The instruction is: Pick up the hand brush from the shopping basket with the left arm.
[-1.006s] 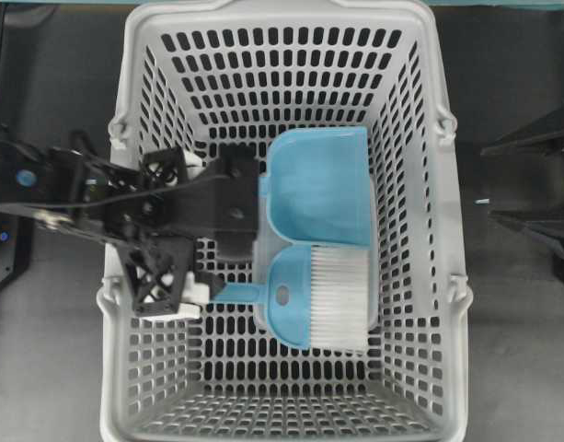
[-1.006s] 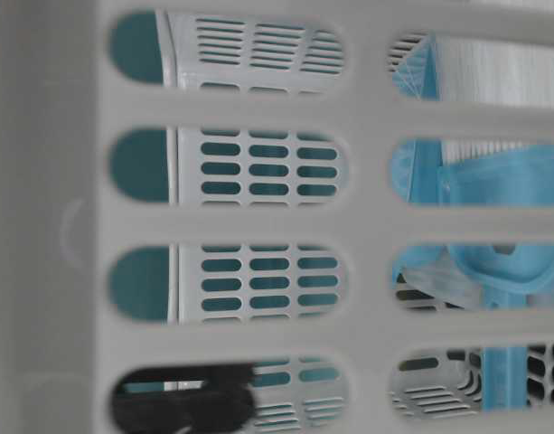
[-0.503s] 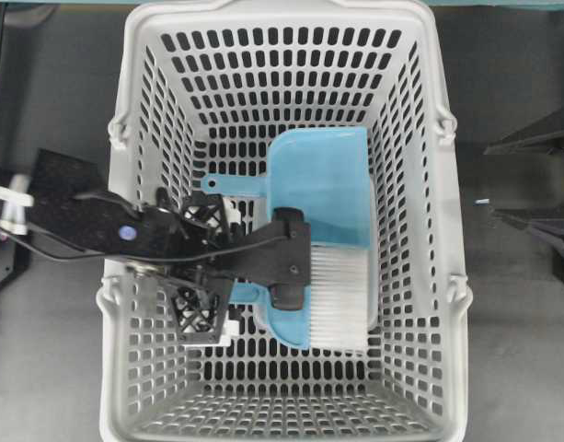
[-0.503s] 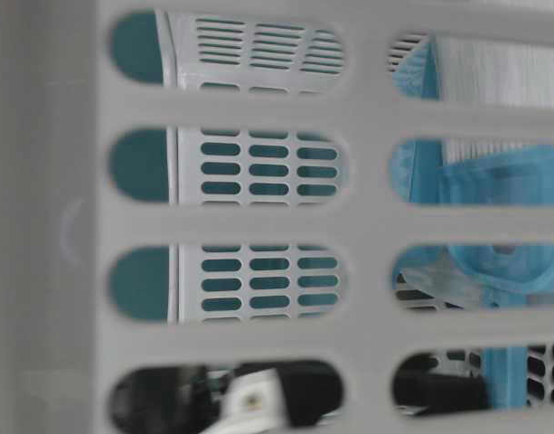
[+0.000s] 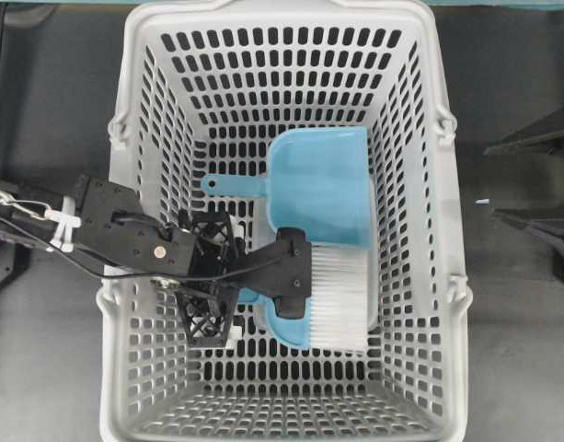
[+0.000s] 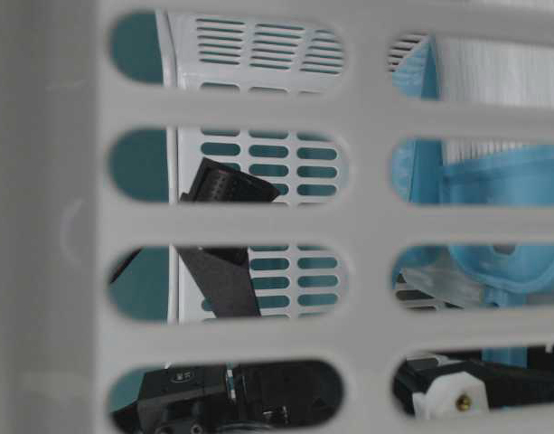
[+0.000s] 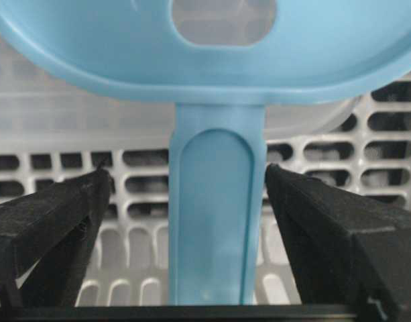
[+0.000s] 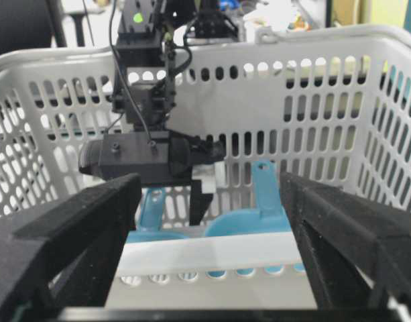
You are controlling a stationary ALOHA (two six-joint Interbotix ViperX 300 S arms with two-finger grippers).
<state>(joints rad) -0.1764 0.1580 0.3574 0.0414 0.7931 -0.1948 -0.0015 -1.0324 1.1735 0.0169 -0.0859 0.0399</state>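
Overhead view: the shopping basket (image 5: 282,221) fills most of the frame on a dark tabletop (image 5: 42,92), its near edge cut off at the bottom. On the basket floor lie two light-blue items: the dustpan (image 5: 323,189), and beside it, toward the basket's near edge, the hand brush (image 5: 332,299) with its white bristles pointing toward the basket's right wall. The brush's thin handle points toward the left wall and is almost wholly hidden beneath the left gripper (image 5: 295,276). The left arm (image 5: 125,241) reaches over the left wall into the basket.

Left wrist view: the brush handle (image 7: 215,228) stands between the two black fingers (image 7: 51,215), which are spread wide with a clear gap only on the left side and touch nothing. The brush head (image 7: 212,47) with its oval hole is cut off at the top of the frame; the slotted basket floor shows behind.

Table-level view: the scene is seen through the blurred slots of a basket wall (image 6: 367,226). Only fragments of the brush, the dustpan and black arm parts show, and it is hard to tell which blue piece belongs to which item.

Right wrist view: the right gripper (image 8: 205,248) is outside the basket, its fingers (image 8: 71,235) spread wide and holding nothing. Beyond the near wall, the left gripper hangs low over the blue handles; the basket rim hides the items' lower parts.
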